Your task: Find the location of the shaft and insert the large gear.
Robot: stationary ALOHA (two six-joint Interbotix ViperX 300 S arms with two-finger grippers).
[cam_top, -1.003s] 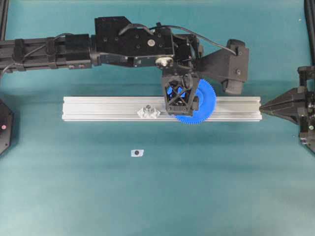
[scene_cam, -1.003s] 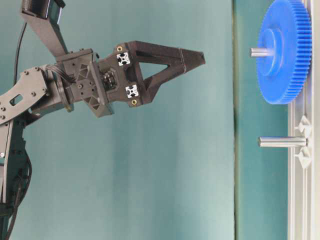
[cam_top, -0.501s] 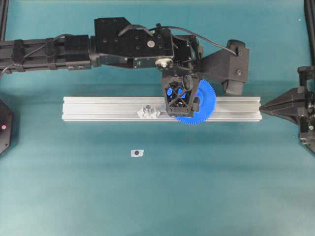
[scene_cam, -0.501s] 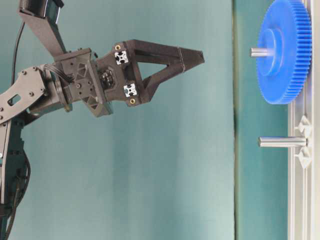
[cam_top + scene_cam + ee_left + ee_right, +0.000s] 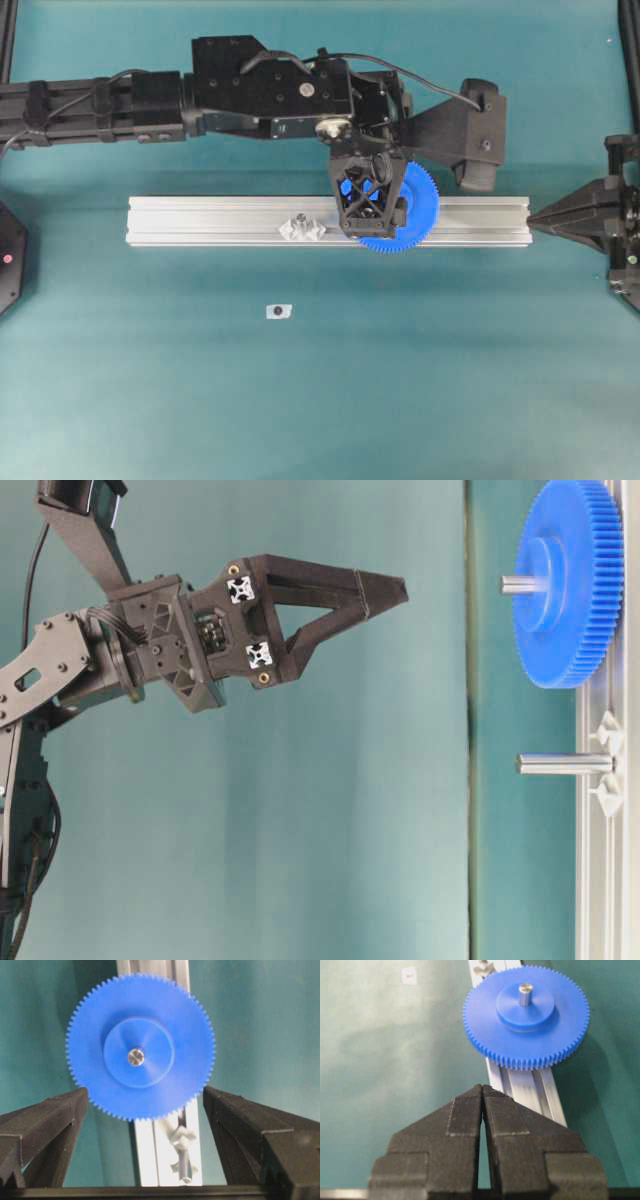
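The large gear (image 5: 415,212), a bright blue toothed disc, lies flat on the aluminium rail (image 5: 200,220) with the shaft through its hub. The shaft's metal tip (image 5: 135,1057) pokes out of the raised hub (image 5: 524,994). My left gripper (image 5: 145,1092) hangs open above the gear, its fingers (image 5: 55,1120) wide on either side and touching nothing. In the table-level view the left gripper (image 5: 395,590) stands well off the gear (image 5: 570,590). My right gripper (image 5: 482,1087) is shut and empty, its tip (image 5: 532,215) just off the rail's right end.
A second upright metal peg (image 5: 565,764) with clear brackets (image 5: 300,228) stands on the rail left of the gear. A small white label with a dark dot (image 5: 278,311) lies on the teal table in front of the rail. Black arm bases sit at both side edges.
The open left gripper has drifted very slightly above the gear. The gear, the rail and the right gripper have not moved.
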